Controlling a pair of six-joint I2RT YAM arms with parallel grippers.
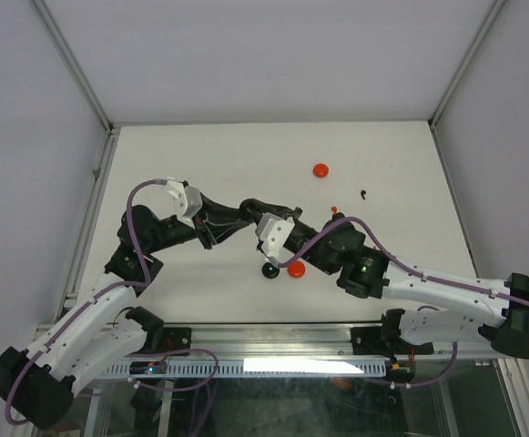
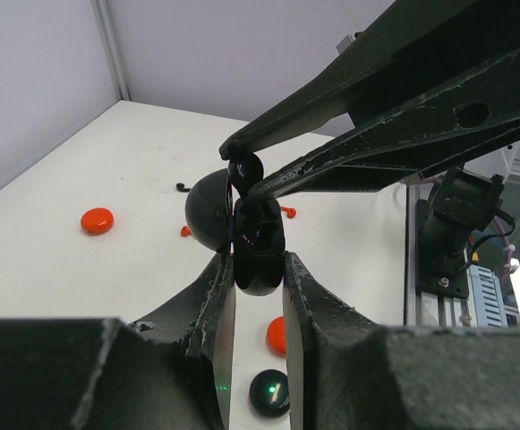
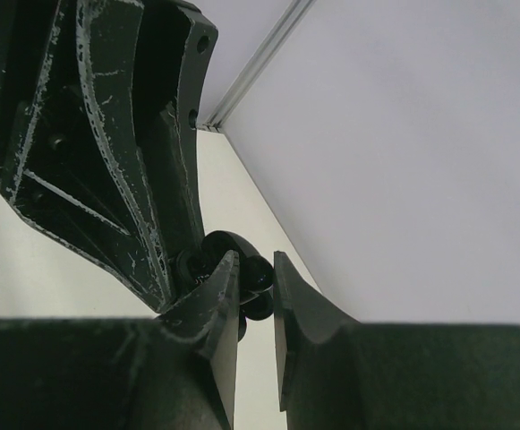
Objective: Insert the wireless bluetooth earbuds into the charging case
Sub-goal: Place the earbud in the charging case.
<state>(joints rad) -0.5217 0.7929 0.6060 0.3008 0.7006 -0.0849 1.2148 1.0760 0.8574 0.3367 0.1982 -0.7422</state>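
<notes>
Black earbud (image 2: 245, 172) is hanging in the air above the bench (image 1: 200, 155), pinched between the 2 fingertips of the right pincer (image 2: 241, 168), which are pressing together on it. In the left wrist view its long axis is running roughly up and down, with the lower end meeting the top of the charging case (image 2: 258, 246); I cannot tell which end is the stem.

The charging case is standing upright directly under the earbud, its lid (image 2: 206, 210) swinging open behind it as a dark dome. The left pincer (image 2: 259, 262) is clamping the case body from both sides, its 2 fingers coming up from below, while the right pincer is reaching in from the upper right, so the 2 pincers are meeting tip to tip over the middle of the bench.

A loose black earbud (image 1: 364, 193) is lying on the far right of the bench, and a red earbud (image 1: 334, 208) is lying nearer the arms, both well apart from the case. A far red disc (image 1: 320, 170) is resting toward the back. A near red disc (image 1: 296, 269) and a black disc (image 1: 270, 270) are sitting side by side below the raised case, partly under the right arm.
</notes>
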